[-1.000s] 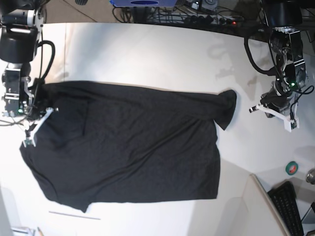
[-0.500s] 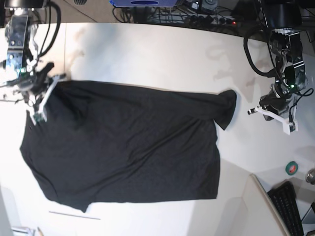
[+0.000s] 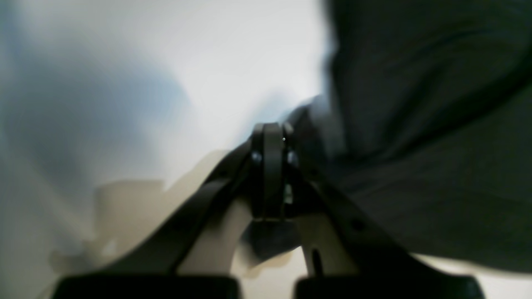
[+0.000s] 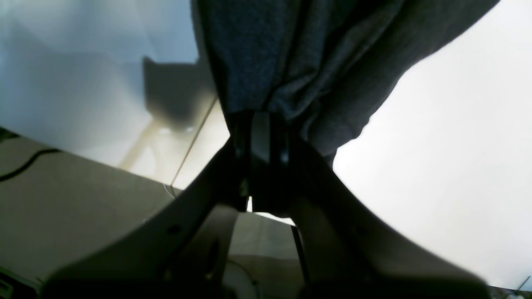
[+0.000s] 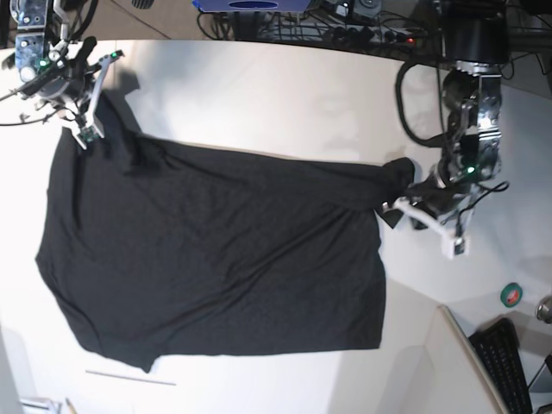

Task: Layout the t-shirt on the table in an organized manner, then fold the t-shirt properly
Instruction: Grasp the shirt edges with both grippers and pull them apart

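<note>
Right end effector (image 5: 84, 102), at the base view's far-left corner of the t-shirt (image 5: 216, 250), is pinching cloth. I see the t-shirt spread along the desk (image 5: 285, 95) toward my left end effector (image 5: 405, 200), pressed together beside the bunched sleeve.

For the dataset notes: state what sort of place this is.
Probably a robotics lab bench: a white table with two arms working a black t-shirt, tangled cables and a power strip behind, and a keyboard nearby.
</note>
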You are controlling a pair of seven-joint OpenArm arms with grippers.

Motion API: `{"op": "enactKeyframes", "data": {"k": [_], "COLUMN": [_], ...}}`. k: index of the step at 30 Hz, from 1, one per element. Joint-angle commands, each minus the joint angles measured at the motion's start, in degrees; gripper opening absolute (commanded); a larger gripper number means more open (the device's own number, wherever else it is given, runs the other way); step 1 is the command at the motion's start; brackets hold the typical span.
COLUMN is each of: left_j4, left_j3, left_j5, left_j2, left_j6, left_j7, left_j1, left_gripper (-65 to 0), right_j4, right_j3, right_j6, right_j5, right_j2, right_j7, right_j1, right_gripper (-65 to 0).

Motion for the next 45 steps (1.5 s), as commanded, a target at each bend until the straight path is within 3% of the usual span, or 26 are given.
{"op": "enactKeyframes", "data": {"k": [1, 4, 9, 12, 16, 17, 20, 23, 26, 31, 33, 36, 38, 45], "left_j4": [0.1, -3.4, -15.5, -20.5, -24.9, -25.8, -27.3, -27.4, -27.6, -27.4, -26.9, -26.4, -25.9, -25.6], "left_j3": [1.0, 5.0, 12.6, 13.4, 13.5, 13.3, 13.2, 13.2, 13.2, 13.1, 13.1, 13.2, 13.2, 13.7], "left_j5": [0.0, 0.1, 0.1, 0.1, 0.1, 0.1, 0.1, 0.1, 0.1, 0.1, 0.1, 0.1, 0.1, 0.1], "left_j2": [0.6, 3.6, 4.3, 3.7, 0.0, -1.0, -3.9, -6.4, -7.7, -8.6, -8.6, -8.4, -8.4, -7.9], "left_j6": [-0.1, -0.1, 0.1, 0.1, 0.2, 0.2, 0.2, 0.2, 0.2, 0.2, 0.2, 0.2, 0.2, 0.2], "left_j7": [-1.2, -1.4, -1.7, -4.0, -6.8, -6.9, -7.1, -8.3, -9.7, -9.8, -9.8, -9.5, -9.5, -9.8], "left_j1": [-1.7, -4.7, -10.9, -12.5, -12.8, -12.8, -12.8, -12.2, -12.2, -12.9, -13.5, -15.0, -15.3, -15.9], "left_gripper": [-65.0, -65.0, -65.0, -65.0, -65.0, -65.0, -65.0, -65.0, -65.0, -65.0, -65.0, -65.0, -65.0, -65.0], "right_j4": [0.7, 0.6, 0.6, 1.3, 5.3, 6.0, 6.1, 3.1, -3.1, -14.0, -18.7, -25.6, -30.2, -45.4], "right_j3": [-1.8, -7.2, -11.3, -11.7, -7.5, -6.1, 1.3, 11.5, 19.1, 20.5, 20.2, 19.4, 19.5, 19.5], "right_j6": [0.6, 3.8, 4.5, 4.5, 4.5, 4.5, 4.2, 4.2, 4.2, 4.2, 4.2, 4.2, 3.6, -7.5], "right_j5": [0.5, 0.5, 0.5, 0.5, 0.5, 0.5, 0.4, 0.4, 0.4, 0.2, 0.2, 0.2, 0.1, 0.2], "right_j2": [0.6, 1.7, 1.7, 1.5, 0.4, -0.6, -2.9, -5.0, -5.5, -5.0, -4.9, -4.6, -3.5, 1.6], "right_j7": [0.5, 0.5, 0.5, 0.5, 0.5, 0.5, 0.8, 0.9, 0.9, 3.2, 6.0, 8.9, 9.9, 17.7], "right_j1": [-0.4, -1.5, -0.5, 1.4, 4.8, 6.2, 11.4, 18.0, 24.2, 28.6, 29.3, 30.7, 31.7, 34.4], "right_gripper": [-65.0, -65.0, -65.0, -65.0, -65.0, -62.6, -43.8, -35.0, -36.6, -39.5, -46.5, -64.7, -65.0, -65.0]}}
